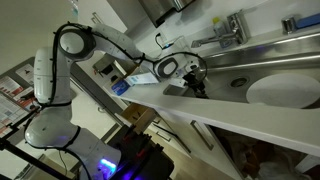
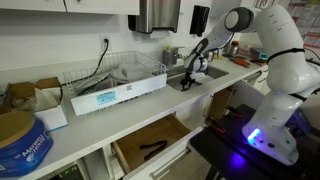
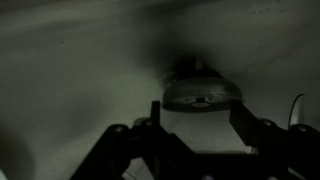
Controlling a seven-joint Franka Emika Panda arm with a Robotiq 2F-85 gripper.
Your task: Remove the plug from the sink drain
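End effector (image 3: pixel 197 120) spread open, round plug (image 3: pixel 198 97) tilted on its edge between the fingertips, dim sink (image 3: pixel 80 50)

Wire dish rack (image 2: pixel 135 66) and blue tin (image 2: pixel 20 142) stand close together on the counter (image 2: pixel 130 110)

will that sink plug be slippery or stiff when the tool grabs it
The plug looks like a rigid metal disc, so it probably won't flex. Its sheen and low profile suggest it could slip from the open tool. Tilted on its edge in the sink, it may shift at first.
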